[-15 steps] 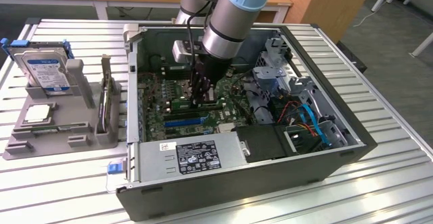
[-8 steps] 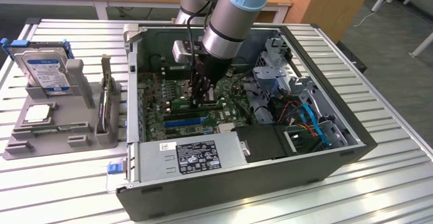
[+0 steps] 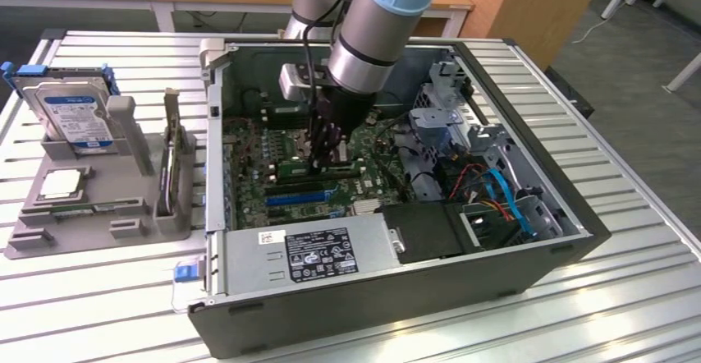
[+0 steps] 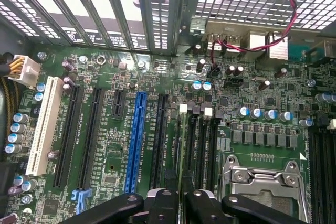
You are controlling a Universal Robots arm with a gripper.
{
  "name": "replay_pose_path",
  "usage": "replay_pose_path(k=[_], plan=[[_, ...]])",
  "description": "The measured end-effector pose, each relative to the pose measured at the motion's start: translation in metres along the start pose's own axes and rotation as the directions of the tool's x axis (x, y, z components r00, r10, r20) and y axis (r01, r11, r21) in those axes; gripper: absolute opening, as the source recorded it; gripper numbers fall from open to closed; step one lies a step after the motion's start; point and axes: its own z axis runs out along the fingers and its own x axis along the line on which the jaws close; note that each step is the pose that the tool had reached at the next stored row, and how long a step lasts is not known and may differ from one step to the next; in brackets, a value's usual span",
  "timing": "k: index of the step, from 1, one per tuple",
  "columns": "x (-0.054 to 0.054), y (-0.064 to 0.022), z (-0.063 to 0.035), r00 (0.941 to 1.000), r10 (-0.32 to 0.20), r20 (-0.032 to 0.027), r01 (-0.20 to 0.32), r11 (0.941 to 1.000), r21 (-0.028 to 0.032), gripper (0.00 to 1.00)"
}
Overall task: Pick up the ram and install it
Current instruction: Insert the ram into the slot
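My gripper (image 3: 327, 158) reaches down into the open computer case (image 3: 570, 215), over the middle of the green motherboard (image 3: 287, 207). In the wrist view its black fingers (image 4: 163, 203) are closed on the ram (image 4: 181, 156), a thin green board seen edge-on between them. The ram stands upright and lines up with the black memory slots (image 4: 202, 145) beside the processor socket (image 4: 265, 182). Whether its lower edge sits in a slot is hidden by the fingers.
A grey holder (image 3: 66, 223) at the exterior view's left carries a silver hard drive (image 3: 75, 117) and a card with a metal bracket (image 3: 172, 158). Inside the case are the power supply (image 3: 312, 256), a drive cage (image 3: 449, 117), coloured cables (image 3: 498, 195) and long expansion slots (image 4: 136, 140).
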Motion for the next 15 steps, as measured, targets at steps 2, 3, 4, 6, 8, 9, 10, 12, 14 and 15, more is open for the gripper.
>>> replay_pose_path(k=[2,3,4,6,8,9,10,12,14,15], plan=[[0.0000,0.0000,0.0000,1.0000,0.000,0.0001,0.000,1.0000,0.0001,0.14],[0.0000,0.0000,0.0000,1.0000,0.000,0.0000,0.000,1.0000,0.0001,0.14],[0.0000,0.0000,0.0000,1.0000,0.000,-0.0001,0.000,1.0000,0.0001,0.14],[0.0000,0.0001,0.0000,1.0000,0.000,-0.0002,0.000,1.0000,0.0015,0.14],[0.0000,0.0001,0.0000,1.0000,0.000,-0.0004,0.000,1.0000,0.0019,0.14],[0.0001,0.0000,0.0000,1.0000,0.000,-0.0004,0.000,1.0000,0.0019,0.14],[0.0001,0.0000,0.0000,1.0000,0.000,-0.0004,0.000,1.0000,0.0019,0.14],[0.0001,0.0000,0.0000,1.0000,0.002,0.0000,-0.002,1.0000,0.0021,0.14],[0.0000,0.0000,0.0000,1.0000,0.004,0.0005,-0.004,1.0000,0.0021,0.14],[0.0001,0.0000,0.0000,1.0000,0.006,0.0010,-0.006,1.0000,0.0021,0.14]])
